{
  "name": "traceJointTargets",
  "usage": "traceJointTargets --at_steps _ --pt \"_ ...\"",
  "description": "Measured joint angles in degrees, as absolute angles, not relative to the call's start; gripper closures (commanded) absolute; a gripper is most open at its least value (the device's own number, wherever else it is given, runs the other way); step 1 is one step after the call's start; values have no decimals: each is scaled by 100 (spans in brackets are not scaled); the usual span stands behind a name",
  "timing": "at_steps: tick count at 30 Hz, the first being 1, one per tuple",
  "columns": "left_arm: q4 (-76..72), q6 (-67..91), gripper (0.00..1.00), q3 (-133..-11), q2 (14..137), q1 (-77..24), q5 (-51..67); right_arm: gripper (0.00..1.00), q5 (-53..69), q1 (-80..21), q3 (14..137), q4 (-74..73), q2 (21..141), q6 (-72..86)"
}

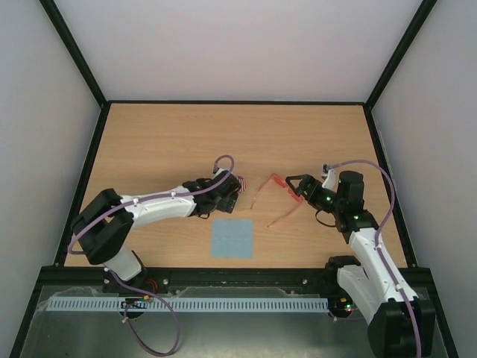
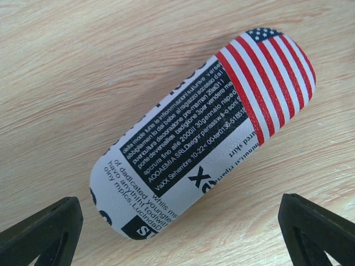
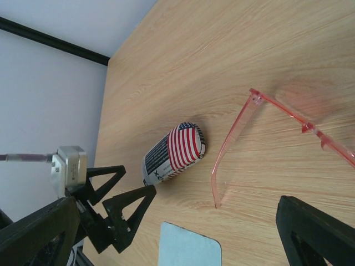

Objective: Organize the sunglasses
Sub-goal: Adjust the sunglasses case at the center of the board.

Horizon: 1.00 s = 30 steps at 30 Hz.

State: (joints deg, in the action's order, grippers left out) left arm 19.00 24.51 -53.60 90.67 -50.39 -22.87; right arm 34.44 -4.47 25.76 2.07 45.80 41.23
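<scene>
sunglasses unfolded, just ahead of released right jaws, left jaws released over case

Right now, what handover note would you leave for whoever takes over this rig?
Left gripper: open, empty, poised at the patterned case, which lies shut on the table.
Right gripper: open, empty, close to the sunglasses, which lie unfolded mid-table.
Blue cloth: flat near the front edge.
Done: nothing yet.
To do: probably fold the sunglasses and case them.
</scene>
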Motion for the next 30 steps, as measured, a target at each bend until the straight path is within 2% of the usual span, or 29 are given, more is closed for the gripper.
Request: traceJointTargets --at_steps 15,21,30 --pt "1448 2233 1 -5446 9765 -5166 -2598 1 3640 -454 2373 263 4576 4001" --pt "1452 2145 1 -5843 10285 -5033 -2679 1 3726 -454 2373 292 4659 3920" --pt "1404 2152 1 -6005 10361 -4536 -2335 2 3809 -454 2373 336 4836 3861"
